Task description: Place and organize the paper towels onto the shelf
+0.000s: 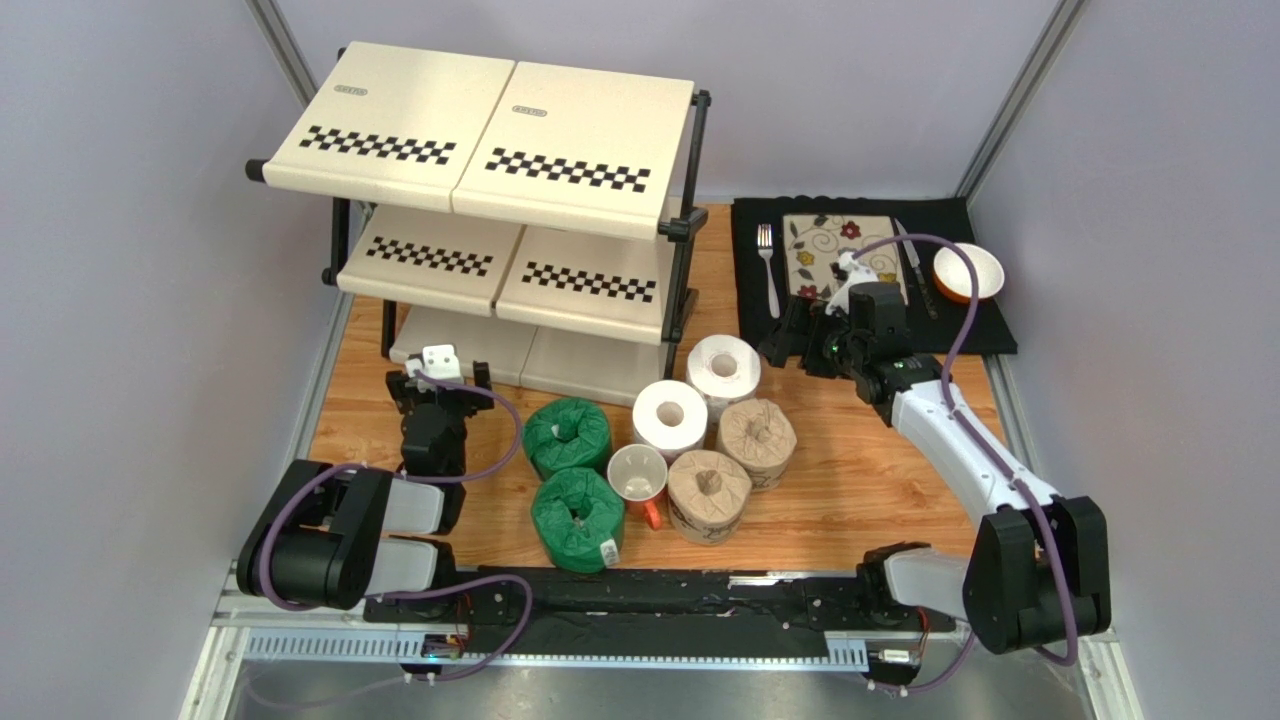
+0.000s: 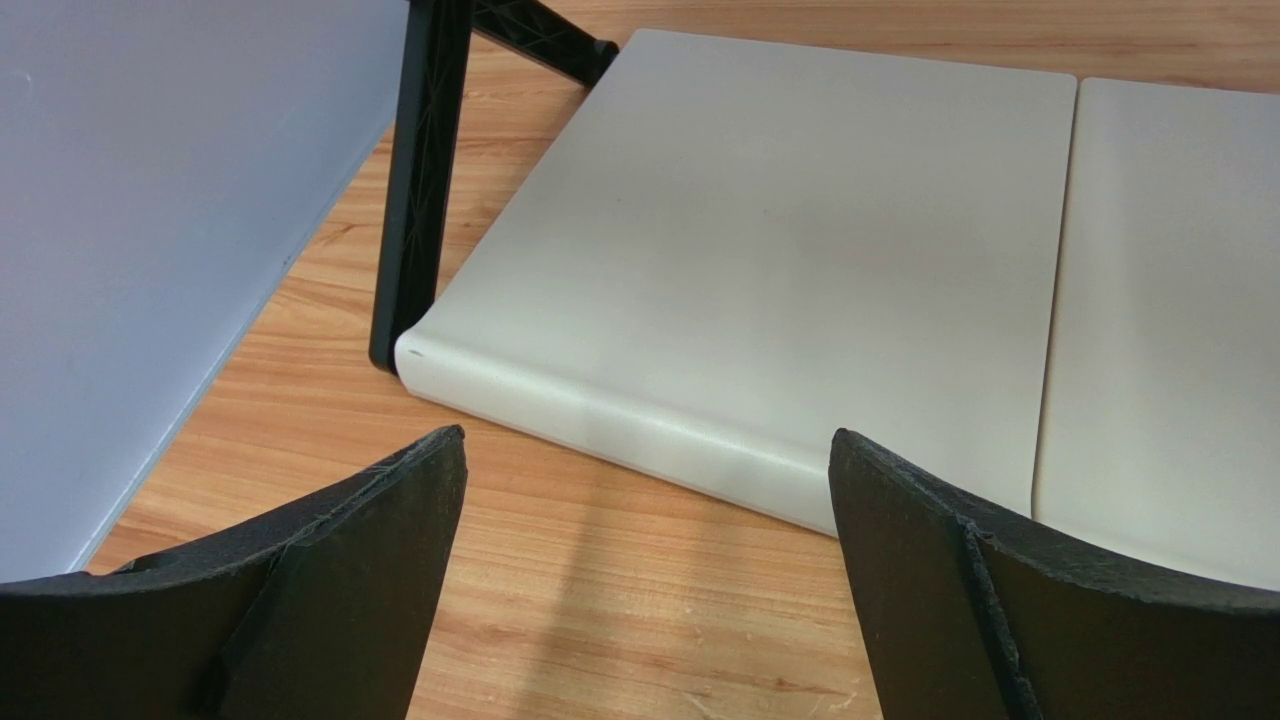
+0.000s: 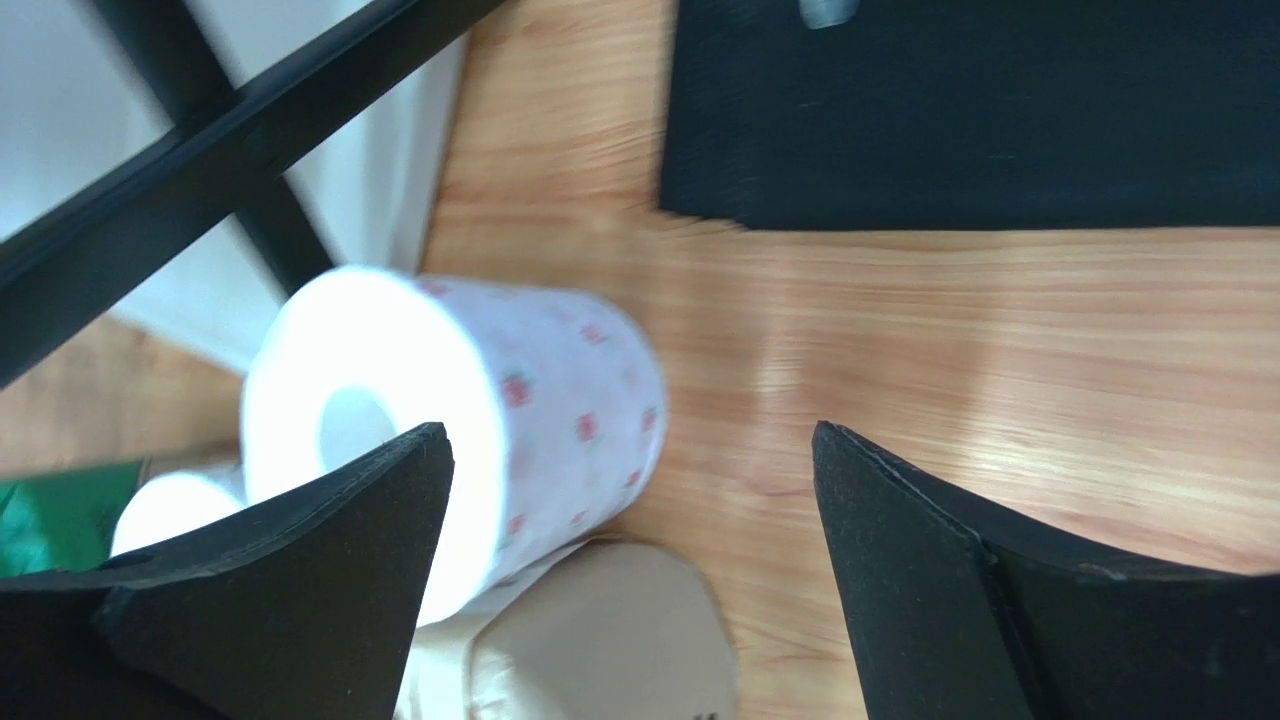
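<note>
Standing on end, the 6 paper towels (image 1: 670,417) have vertical axes.

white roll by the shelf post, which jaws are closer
Right. The right jaws are just right of the white roll; the left jaws face the shelf's far left corner.

The three-tier shelf (image 1: 496,143), cream with checkered front strips and black posts, is standing at the back left. Six paper towel rolls (image 1: 669,416) are sitting upright in a tight cluster just in front of it. The white floral rolls (image 1: 723,365) are sitting nearest the shelf, the green rolls (image 1: 567,435) on the left, the tan rolls (image 1: 756,438) on the right.
</note>
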Motion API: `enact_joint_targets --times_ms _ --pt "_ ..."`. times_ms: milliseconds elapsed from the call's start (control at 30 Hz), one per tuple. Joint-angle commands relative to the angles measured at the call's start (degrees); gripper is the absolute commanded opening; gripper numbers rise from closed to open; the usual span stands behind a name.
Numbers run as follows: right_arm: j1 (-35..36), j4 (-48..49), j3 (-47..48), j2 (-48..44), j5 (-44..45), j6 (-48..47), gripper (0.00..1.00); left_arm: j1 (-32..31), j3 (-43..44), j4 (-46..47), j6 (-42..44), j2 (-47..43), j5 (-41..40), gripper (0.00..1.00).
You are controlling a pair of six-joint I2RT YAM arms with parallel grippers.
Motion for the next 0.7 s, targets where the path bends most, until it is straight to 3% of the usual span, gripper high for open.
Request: enact_joint_targets --times_ms 0,300,667 --pt "3.99 3.18 2.25 0.77 -6.57 -3.77 0.91 0.30 -14.33 1.73 -0.20 -0.80 0.55 0.99" --pt "10.67 1.07 5.85 6.04 -0.08 -5.18 0.81 0.30 -14.33 1.73 -0.20 -0.80 0.55 0.99" --pt "11.21 -0.16 8.58 10.09 4.94 -1.40 0.66 0.30 -14.33 1.73 -0.20 -0.80 0.55 0.99"
